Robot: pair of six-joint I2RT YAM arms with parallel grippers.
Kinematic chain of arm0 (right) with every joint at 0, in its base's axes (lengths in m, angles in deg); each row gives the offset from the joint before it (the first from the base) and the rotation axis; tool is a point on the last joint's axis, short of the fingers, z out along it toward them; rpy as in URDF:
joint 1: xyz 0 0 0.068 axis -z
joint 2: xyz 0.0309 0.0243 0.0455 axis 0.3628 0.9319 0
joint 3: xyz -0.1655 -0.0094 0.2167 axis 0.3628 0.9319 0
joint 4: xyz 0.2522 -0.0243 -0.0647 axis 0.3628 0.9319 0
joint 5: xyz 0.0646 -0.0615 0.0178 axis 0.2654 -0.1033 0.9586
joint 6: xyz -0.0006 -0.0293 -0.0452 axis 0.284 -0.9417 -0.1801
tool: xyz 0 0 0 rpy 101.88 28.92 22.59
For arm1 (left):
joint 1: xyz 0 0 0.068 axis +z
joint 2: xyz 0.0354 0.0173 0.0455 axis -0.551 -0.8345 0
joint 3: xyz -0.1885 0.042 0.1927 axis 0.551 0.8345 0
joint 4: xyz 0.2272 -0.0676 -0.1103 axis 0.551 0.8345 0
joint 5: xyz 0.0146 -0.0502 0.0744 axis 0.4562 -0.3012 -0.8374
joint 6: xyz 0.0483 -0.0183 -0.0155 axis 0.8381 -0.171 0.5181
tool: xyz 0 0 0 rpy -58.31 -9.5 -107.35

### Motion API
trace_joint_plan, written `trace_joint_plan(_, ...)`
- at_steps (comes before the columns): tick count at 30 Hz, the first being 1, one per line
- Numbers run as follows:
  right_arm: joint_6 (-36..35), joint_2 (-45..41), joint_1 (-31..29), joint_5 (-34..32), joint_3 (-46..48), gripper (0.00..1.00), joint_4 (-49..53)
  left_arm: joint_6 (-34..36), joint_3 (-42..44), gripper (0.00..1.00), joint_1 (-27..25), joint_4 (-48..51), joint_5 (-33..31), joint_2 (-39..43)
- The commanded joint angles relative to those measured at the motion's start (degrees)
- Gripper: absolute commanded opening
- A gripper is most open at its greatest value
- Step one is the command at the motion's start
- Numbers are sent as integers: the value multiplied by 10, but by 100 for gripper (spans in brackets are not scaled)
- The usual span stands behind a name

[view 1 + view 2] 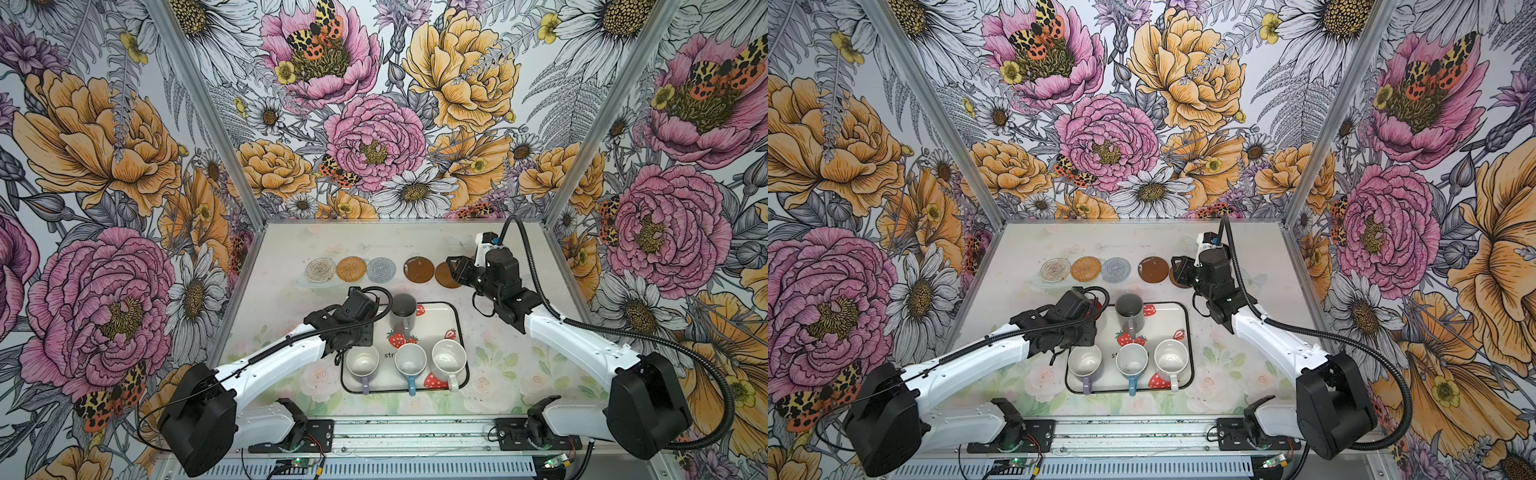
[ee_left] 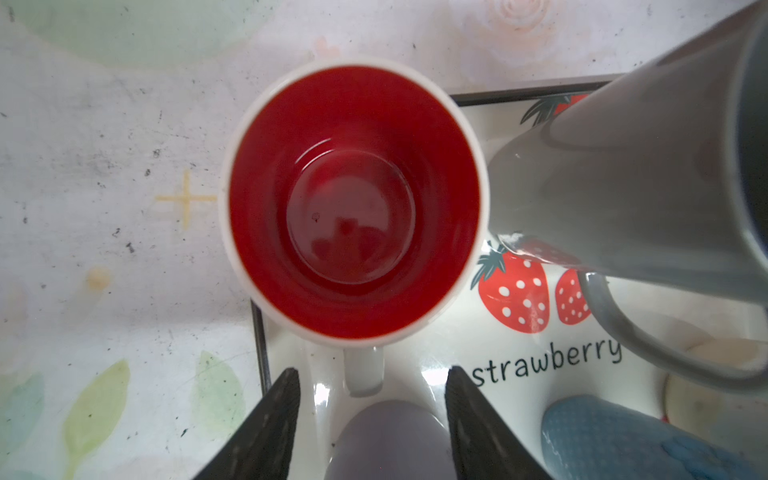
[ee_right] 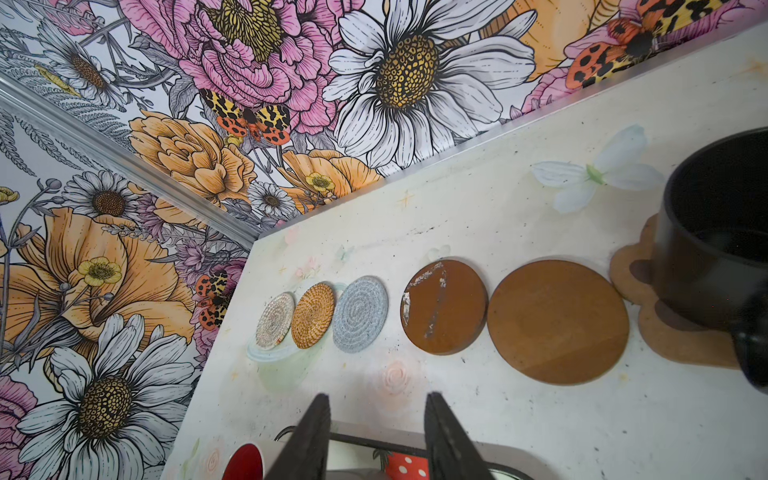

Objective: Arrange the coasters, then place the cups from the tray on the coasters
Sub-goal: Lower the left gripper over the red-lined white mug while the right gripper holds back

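1. The white mug with the red inside (image 2: 353,199) stands upright on a corner of the cream strawberry-print tray (image 2: 444,332); its handle (image 2: 363,376) points back between the fingers (image 2: 274,419) of the left gripper (image 2: 372,369).
2. Those fingers stand apart, one on each side of the handle, with a gap on both sides.
3. The right gripper (image 3: 377,397) has its fingers (image 3: 307,440) apart and empty; a plain brown disc coaster (image 3: 557,320) lies flat beyond their tips; the black mug (image 3: 715,232) sits upright on the tan paw-shaped coaster (image 3: 673,332), off to one side of them.
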Motion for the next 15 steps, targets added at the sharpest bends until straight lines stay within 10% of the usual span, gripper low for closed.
trace_joint_plan(1,-8,5,0,4,-20,40,-15,3,3,58,-2,-29,12,-12)
trace_joint_plan(15,-8,8,1,5,-21,40,-11,6,22,48,22,-69,23,-45)
